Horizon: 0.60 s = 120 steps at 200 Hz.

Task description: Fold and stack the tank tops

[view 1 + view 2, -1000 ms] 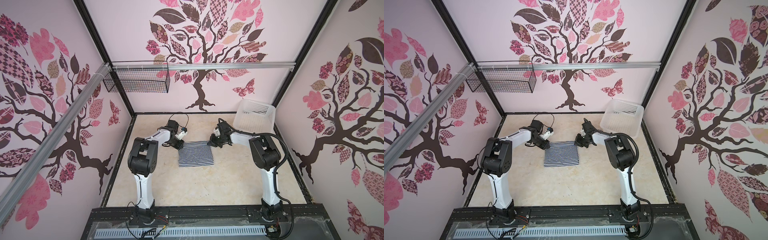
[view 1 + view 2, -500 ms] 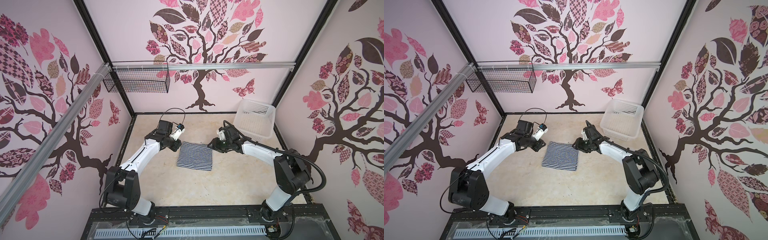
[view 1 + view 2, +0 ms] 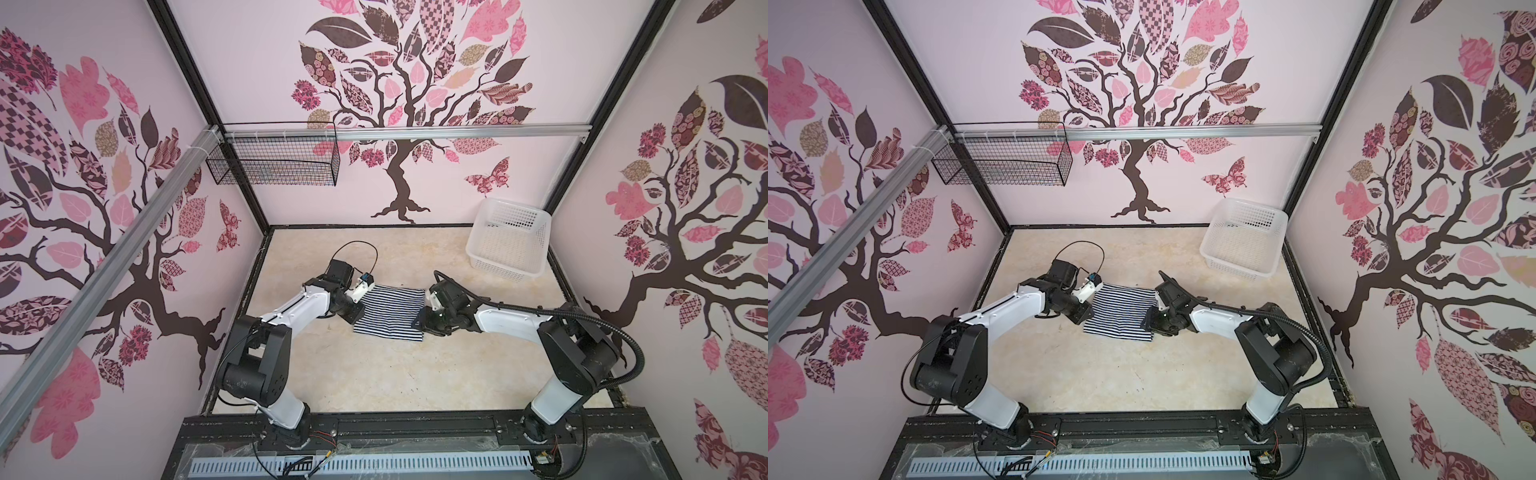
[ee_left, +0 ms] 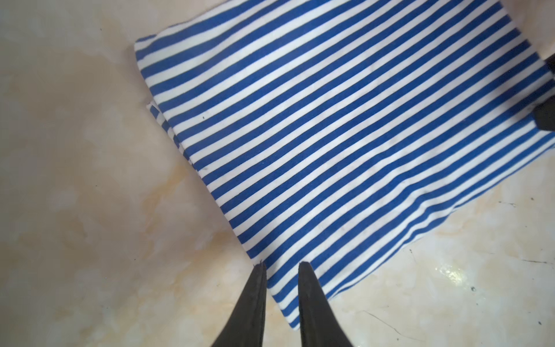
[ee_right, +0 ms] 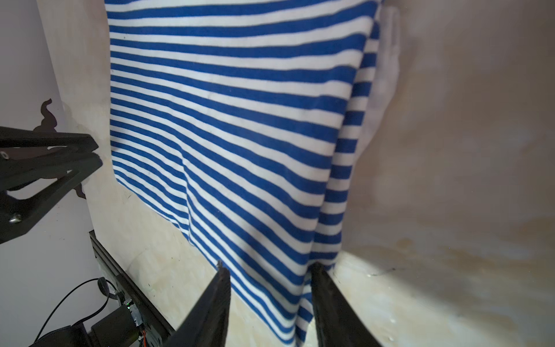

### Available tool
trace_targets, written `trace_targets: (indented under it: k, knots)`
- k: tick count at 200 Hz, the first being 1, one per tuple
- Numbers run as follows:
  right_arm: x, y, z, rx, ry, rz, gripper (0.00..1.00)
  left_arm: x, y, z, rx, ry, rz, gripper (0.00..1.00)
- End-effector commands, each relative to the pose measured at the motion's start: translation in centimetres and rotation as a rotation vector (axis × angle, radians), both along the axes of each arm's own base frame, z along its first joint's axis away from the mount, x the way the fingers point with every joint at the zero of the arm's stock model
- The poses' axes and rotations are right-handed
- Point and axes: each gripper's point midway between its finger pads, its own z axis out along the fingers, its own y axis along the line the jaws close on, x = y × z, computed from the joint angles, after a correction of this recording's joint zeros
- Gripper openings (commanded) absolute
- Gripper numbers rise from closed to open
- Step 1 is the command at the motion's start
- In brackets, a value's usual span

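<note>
The folded top [image 3: 390, 312] lies on the counter [image 3: 374, 374]. The left tool [image 4: 282, 266], narrowly parted, is at one edge. The right tool [image 5: 268, 269], wider, straddles the opposite edge. Neither grips.

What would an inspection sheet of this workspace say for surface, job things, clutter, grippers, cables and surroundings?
Surface: beige table, a few dark marks.
Job's things: one striped top, folded flat mid-table; no stack seen.
Clutter: white basket in the far right corner, looks empty.
Grippers: left gripper narrowly open at the top's edge; right gripper open, astride its corner.
Cables: black loop at the left wrist; ribbed hose along the right arm.
Surroundings: tree-print walls; wire basket hung on a rail.
</note>
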Motion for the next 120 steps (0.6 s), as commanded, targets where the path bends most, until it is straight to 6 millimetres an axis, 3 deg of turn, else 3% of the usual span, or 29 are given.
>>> trace_targets:
  k: [1,55,96,120]
  knots:
    - [0.0,-0.1,1.0,0.003,-0.029,-0.022,0.46,0.0,0.5,-1.1,0.025,0.005,-0.002,0.23]
    - [-0.1,-1.7,0.5,-0.072,-0.033,-0.052,0.41,-0.6,0.3,-2.7,0.03,0.063,-0.003,0.22]
    - [0.9,-2.9,4.4,-0.169,-0.147,-0.074,0.45,-2.3,0.0,-3.9,0.043,0.097,-0.023,0.22]
    - [1.1,-2.0,6.6,-0.122,-0.184,-0.063,0.46,-3.3,-0.3,-4.1,0.034,0.116,-0.028,0.22]
